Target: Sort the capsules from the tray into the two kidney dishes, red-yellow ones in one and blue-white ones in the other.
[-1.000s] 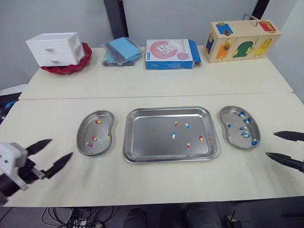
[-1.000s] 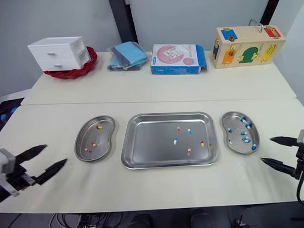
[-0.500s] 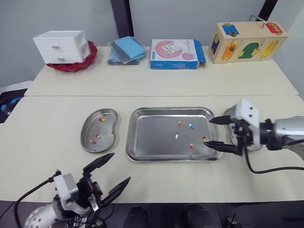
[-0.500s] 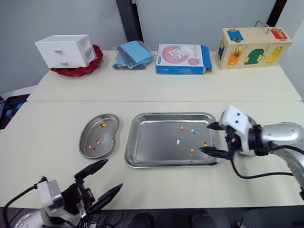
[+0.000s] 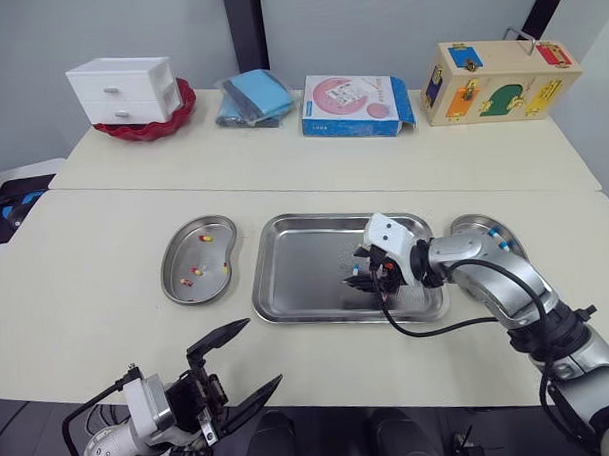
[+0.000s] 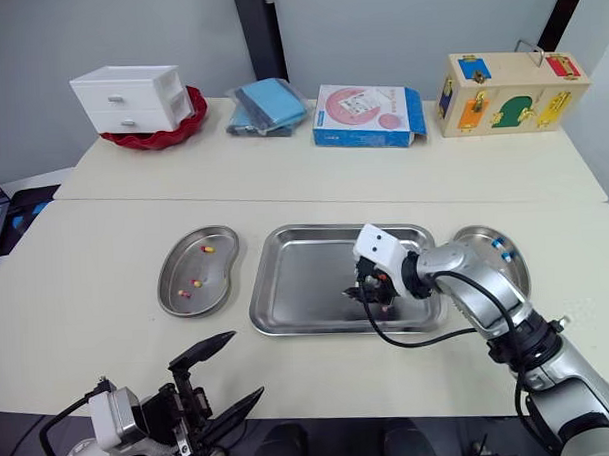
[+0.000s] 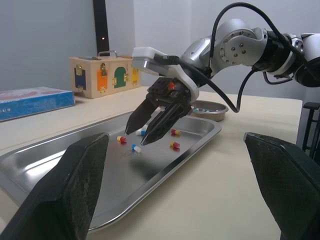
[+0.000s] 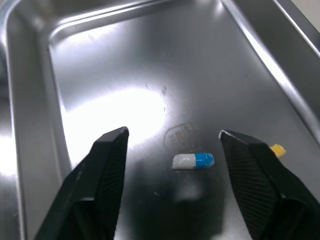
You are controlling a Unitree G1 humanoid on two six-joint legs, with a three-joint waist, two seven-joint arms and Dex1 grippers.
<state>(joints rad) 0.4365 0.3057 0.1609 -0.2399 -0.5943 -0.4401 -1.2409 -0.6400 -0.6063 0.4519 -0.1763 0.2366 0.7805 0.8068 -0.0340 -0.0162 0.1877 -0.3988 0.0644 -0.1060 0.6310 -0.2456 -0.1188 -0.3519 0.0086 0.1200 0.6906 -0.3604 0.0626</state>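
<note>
The steel tray [image 5: 296, 273] lies mid-table. My right gripper [image 5: 358, 279] hangs low inside it, open, with a blue-white capsule [image 8: 193, 160] lying on the tray floor between its fingers. Beside that capsule in the left wrist view lie red-yellow capsules [image 7: 175, 145]. The left kidney dish [image 5: 182, 254] holds red-yellow capsules [image 5: 207, 238]. Partly hidden behind my right arm, the right kidney dish [image 5: 471, 222] holds blue-white capsules [image 5: 500, 236]. At the table's near edge, left of the tray, my left gripper [image 5: 259, 352] is wide open and holds nothing.
Along the far side of the table stand white drawers [image 5: 119, 84] on a red bowl, a blue pouch [image 5: 252, 98], a blue-and-pink box [image 5: 355, 91] and a wooden lock box [image 5: 499, 66]. A seam splits the table across the middle.
My right gripper has moved left from the tray's right rim into the tray and down over a blue-white capsule. The left gripper has stayed near the table's front edge.
</note>
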